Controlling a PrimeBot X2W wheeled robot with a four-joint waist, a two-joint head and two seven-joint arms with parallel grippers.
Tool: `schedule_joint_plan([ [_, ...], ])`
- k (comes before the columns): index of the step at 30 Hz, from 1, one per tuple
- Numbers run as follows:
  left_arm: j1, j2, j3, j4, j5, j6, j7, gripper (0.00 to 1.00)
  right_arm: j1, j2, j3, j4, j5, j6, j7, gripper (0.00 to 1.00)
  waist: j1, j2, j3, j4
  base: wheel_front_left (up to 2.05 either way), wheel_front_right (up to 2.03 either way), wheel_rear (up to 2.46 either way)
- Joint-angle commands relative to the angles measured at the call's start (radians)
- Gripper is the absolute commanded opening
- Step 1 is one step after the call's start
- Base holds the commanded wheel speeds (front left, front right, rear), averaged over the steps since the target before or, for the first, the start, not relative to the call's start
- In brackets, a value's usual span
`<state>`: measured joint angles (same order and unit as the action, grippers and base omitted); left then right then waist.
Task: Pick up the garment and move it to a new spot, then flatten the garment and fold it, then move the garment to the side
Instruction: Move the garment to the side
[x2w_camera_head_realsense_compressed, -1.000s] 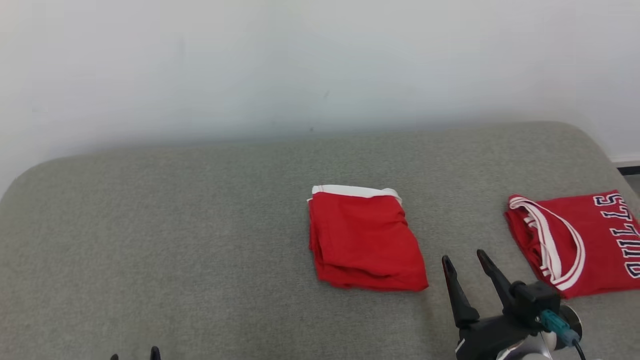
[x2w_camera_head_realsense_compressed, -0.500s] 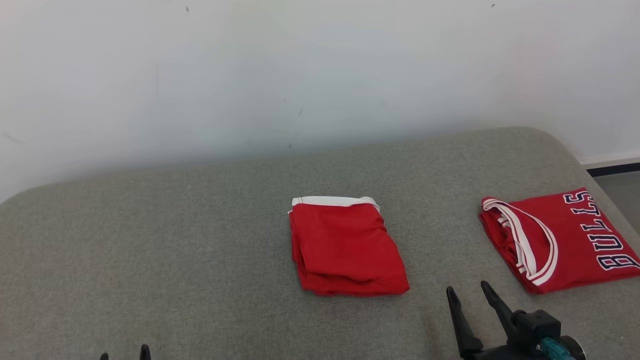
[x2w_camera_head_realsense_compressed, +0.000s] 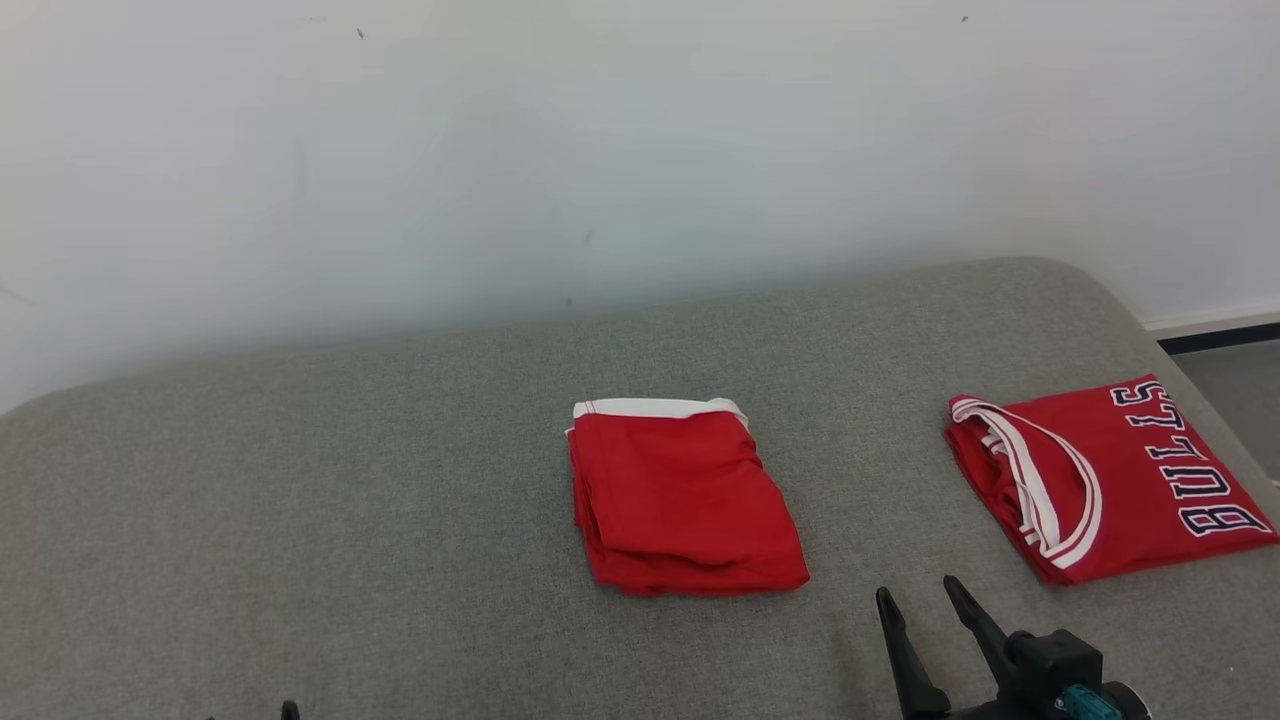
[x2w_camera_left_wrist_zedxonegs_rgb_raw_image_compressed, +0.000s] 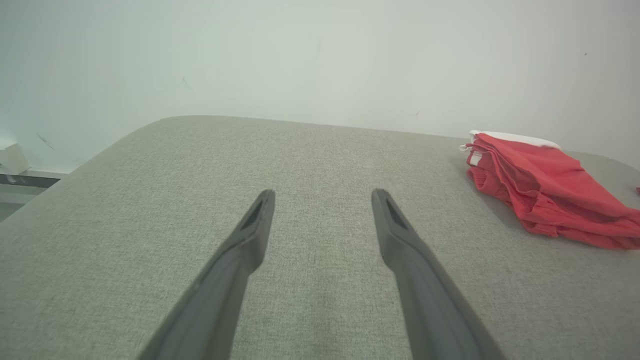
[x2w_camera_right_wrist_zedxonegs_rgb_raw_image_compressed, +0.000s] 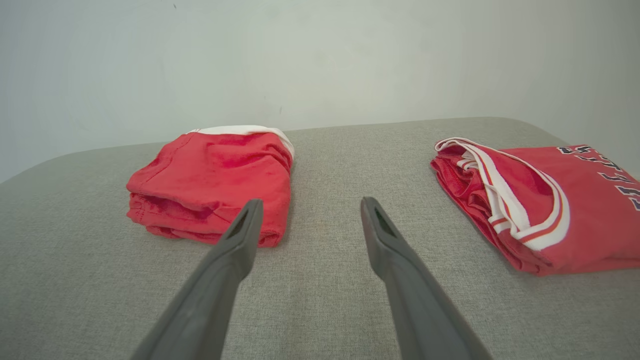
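Reads "BULLS" on the red jersey (x2w_camera_head_realsense_compressed: 1110, 480) by the grey cushion's (x2w_camera_head_realsense_compressed: 300, 500) right edge, folded red shorts (x2w_camera_head_realsense_compressed: 685, 500) mid-cushion, loads of bare room toward the left edge, left pincer (x2w_camera_left_wrist_zedxonegs_rgb_raw_image_compressed: 324, 192) and right pincer (x2w_camera_head_realsense_compressed: 916, 586) spread wide, holding nothing.

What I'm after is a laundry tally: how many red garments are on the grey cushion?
2: the plain red garment folded in the middle, and a folded Bulls jersey to its right.
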<state>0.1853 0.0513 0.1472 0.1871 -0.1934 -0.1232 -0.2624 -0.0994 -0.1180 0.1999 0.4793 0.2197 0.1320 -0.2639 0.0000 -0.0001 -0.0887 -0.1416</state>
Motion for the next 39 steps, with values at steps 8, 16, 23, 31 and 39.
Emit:
schedule_joint_plan([
  [8,0.004,-0.001,0.000,0.019,-0.011,-0.004,-0.003,1.00,0.001,0.003,-0.002,0.007,0.007,-0.003,0.000,1.00,0.0000,0.0001,0.003,0.003,0.00,0.00,0.00],
  [16,-0.009,-0.002,0.001,0.035,-0.010,-0.008,-0.003,1.00,0.000,0.004,-0.003,-0.008,0.002,-0.003,0.000,1.00,0.0000,0.0001,0.008,0.009,0.00,0.00,0.00],
  [23,-0.016,-0.002,-0.004,0.044,-0.009,-0.006,-0.003,1.00,0.001,0.002,-0.011,-0.013,0.003,-0.003,0.000,1.00,0.0000,0.0001,0.015,0.016,0.00,0.00,0.00],
  [31,-0.012,-0.002,-0.009,0.032,-0.007,-0.007,-0.003,1.00,-0.095,0.010,-0.038,-0.036,0.021,-0.003,0.116,1.00,0.0000,0.0001,0.034,0.023,0.00,0.00,0.00],
  [39,-0.025,-0.001,-0.036,0.025,-0.006,-0.007,-0.003,1.00,-0.279,0.018,-0.088,0.006,0.071,-0.003,0.430,1.00,0.0000,0.0001,0.071,0.057,0.00,0.00,0.00],
])
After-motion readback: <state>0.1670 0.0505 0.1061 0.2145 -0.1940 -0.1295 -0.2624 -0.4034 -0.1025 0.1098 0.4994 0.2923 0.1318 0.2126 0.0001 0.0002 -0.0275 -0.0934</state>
